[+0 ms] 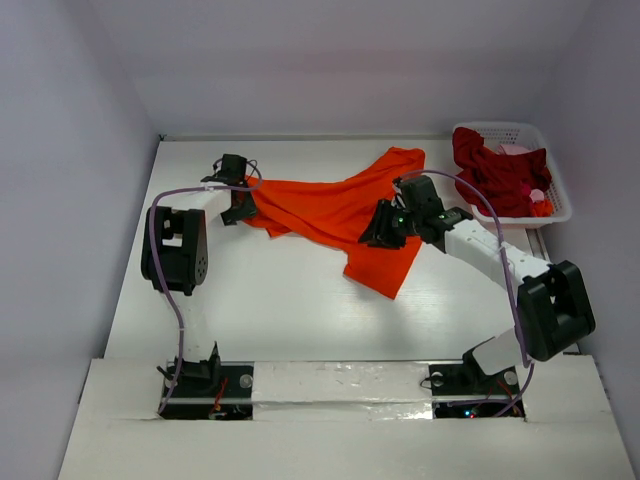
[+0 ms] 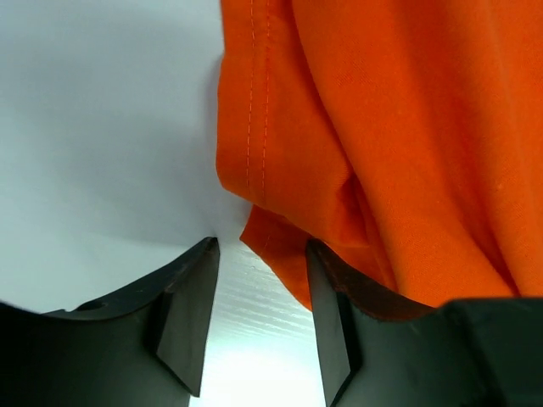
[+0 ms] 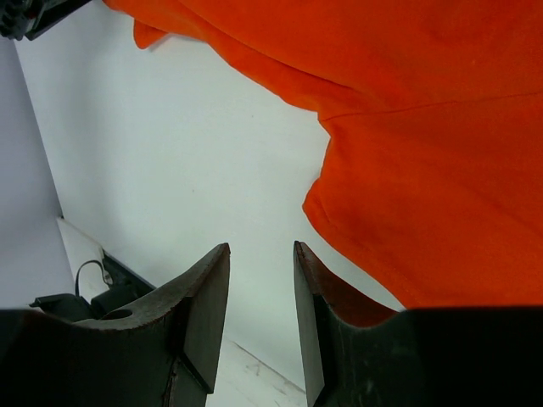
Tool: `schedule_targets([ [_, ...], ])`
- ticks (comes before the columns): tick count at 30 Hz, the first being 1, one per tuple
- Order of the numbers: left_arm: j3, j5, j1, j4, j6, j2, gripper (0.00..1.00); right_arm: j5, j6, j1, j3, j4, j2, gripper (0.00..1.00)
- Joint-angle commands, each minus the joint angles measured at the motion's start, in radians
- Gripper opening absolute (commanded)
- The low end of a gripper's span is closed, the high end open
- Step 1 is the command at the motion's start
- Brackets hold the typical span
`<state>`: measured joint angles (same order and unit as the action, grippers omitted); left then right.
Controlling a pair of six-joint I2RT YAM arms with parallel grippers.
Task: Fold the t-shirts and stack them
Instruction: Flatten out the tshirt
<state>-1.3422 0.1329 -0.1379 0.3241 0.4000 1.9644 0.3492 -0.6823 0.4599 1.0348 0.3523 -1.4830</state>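
Lining up on the orange t-shirt (image 1: 330, 205)
Left gripper (image 2: 261, 244), right gripper (image 3: 261, 248): half-open, empty; I'd seat hem deep before closing.

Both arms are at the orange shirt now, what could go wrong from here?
1. Only a corner of the orange t-shirt sits between the fingers of the left gripper, close to one of them. Closing may pinch just the hem tip, which could slip out.
2. Between the fingers of the right gripper only table shows, with the cloth edge off to one side, so it may close on nothing.
3. The shirt lies bunched, so pulling could drag several layers crookedly.
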Motion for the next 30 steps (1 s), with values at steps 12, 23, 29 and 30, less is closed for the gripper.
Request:
schedule_targets([
  [12, -0.057, 0.054, -0.003, -0.020, -0.010, 0.016, 0.40, 0.048, -0.025, 0.008, 0.019, -0.026, 0.049, 0.42],
  [23, -0.045, 0.005, -0.003, -0.060, -0.016, 0.033, 0.36, 0.054, -0.033, 0.008, 0.005, -0.035, 0.053, 0.42],
  [29, -0.049, 0.011, -0.003, -0.051, -0.020, 0.037, 0.30, 0.062, -0.040, 0.008, 0.004, -0.044, 0.049, 0.41],
  [30, -0.057, 0.010, -0.003, -0.043, -0.020, 0.040, 0.30, 0.063, -0.040, 0.008, 0.005, -0.044, 0.047, 0.41],
])
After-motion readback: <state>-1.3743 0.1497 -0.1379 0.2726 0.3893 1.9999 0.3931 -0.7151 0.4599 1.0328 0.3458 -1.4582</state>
